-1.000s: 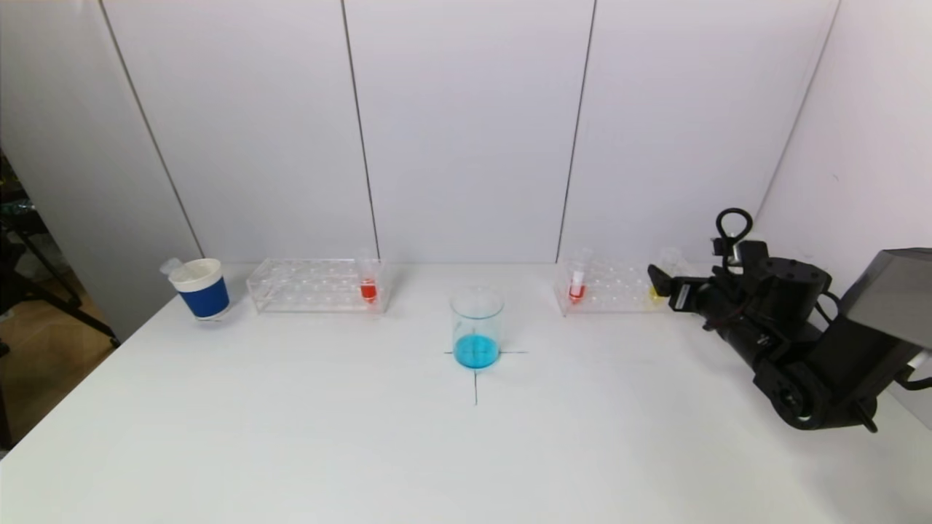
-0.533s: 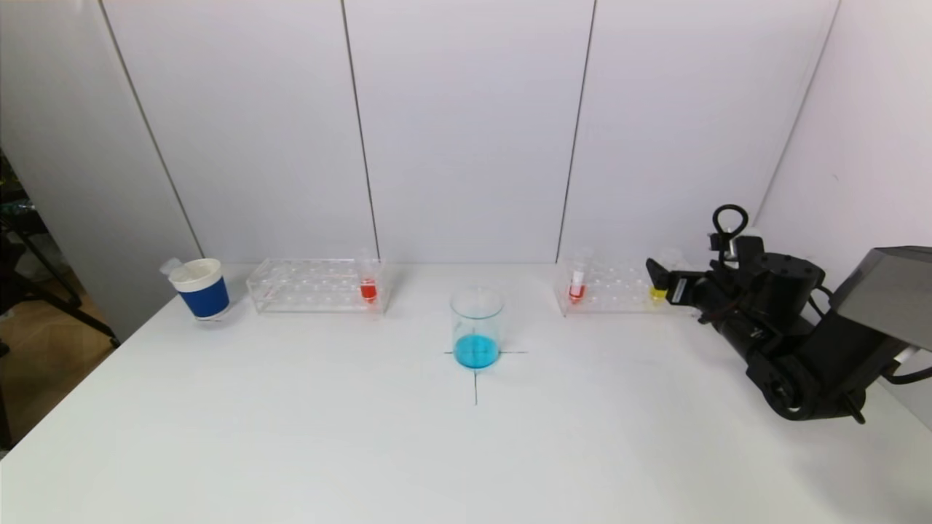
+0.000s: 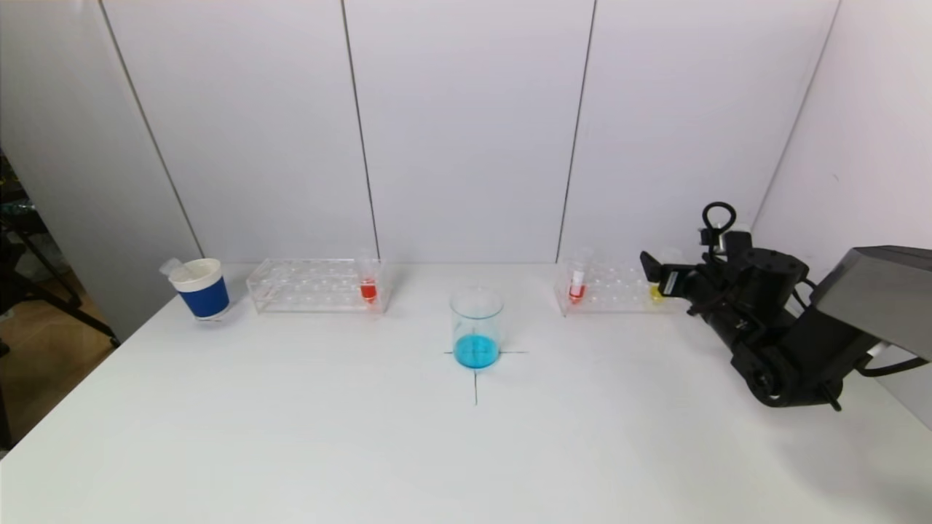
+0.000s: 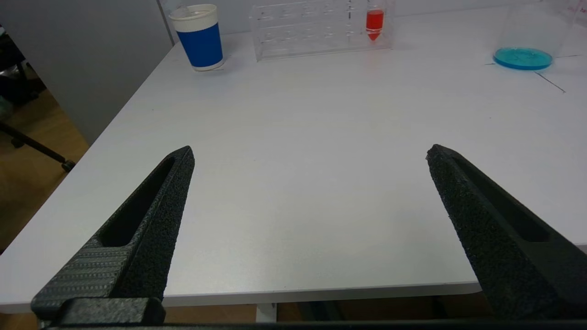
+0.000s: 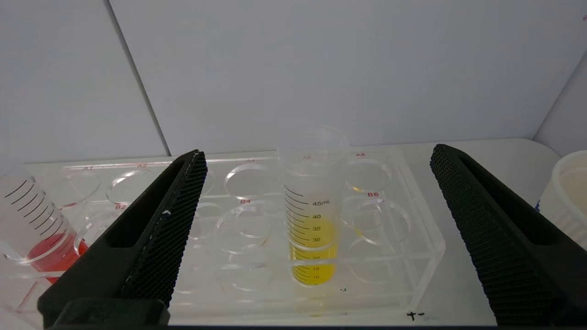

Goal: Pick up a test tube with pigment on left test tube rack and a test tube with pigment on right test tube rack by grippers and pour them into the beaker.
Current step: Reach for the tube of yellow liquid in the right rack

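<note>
Right pincer [image 5: 316,156] stood wide apart, lined up on the yellow tube [image 5: 313,224] upright in the right rack [image 3: 608,291]. Best to advance level and centre the tube before closing. Left pincer [image 4: 309,153] apart, idle over the desk [image 3: 291,422].

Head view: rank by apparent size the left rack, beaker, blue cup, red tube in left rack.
1. left rack
2. beaker
3. blue cup, close to the beaker, and it stands farther back, so unsure
4. red tube
</note>
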